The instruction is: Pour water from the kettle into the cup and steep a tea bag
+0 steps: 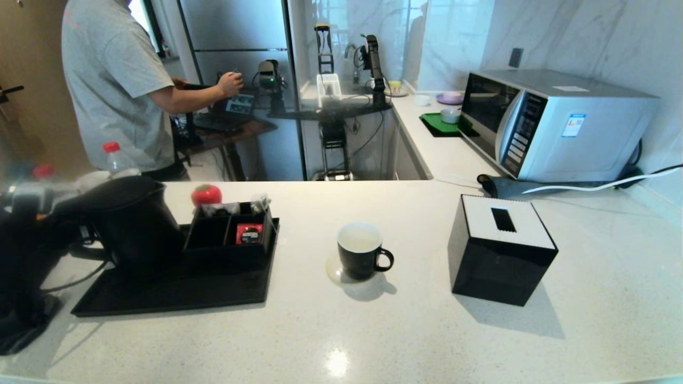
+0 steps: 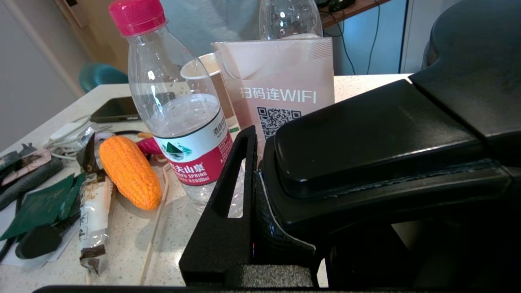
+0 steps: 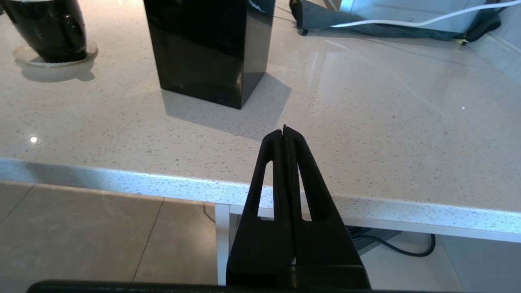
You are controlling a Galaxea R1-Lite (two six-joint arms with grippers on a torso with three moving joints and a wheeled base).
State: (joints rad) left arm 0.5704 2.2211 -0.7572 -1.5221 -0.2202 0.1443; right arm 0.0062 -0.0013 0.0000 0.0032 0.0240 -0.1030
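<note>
The tall black kettle (image 1: 133,224) is on the black tray (image 1: 176,296) at the left. My left gripper (image 1: 77,237) is shut on its loop handle (image 2: 366,150); one finger (image 2: 228,195) presses the handle's side and the other finger is hidden behind it. The black cup (image 1: 363,250) with its white inside sits on a clear coaster mid-counter, handle to the right; its base also shows (image 3: 49,32). A greyish pouch that may be the tea bag (image 1: 261,202) lies at the compartment box's back right corner. My right gripper (image 3: 284,132) hangs shut and empty at the counter's front edge, out of the head view.
A black compartment box (image 1: 229,234) with a red-labelled sachet stands on the tray beside the kettle. A black tissue box (image 1: 501,250) is right of the cup, with a microwave (image 1: 555,122) behind. Water bottle (image 2: 179,106), toy corn (image 2: 130,171) and WiFi sign (image 2: 281,81) crowd the far left.
</note>
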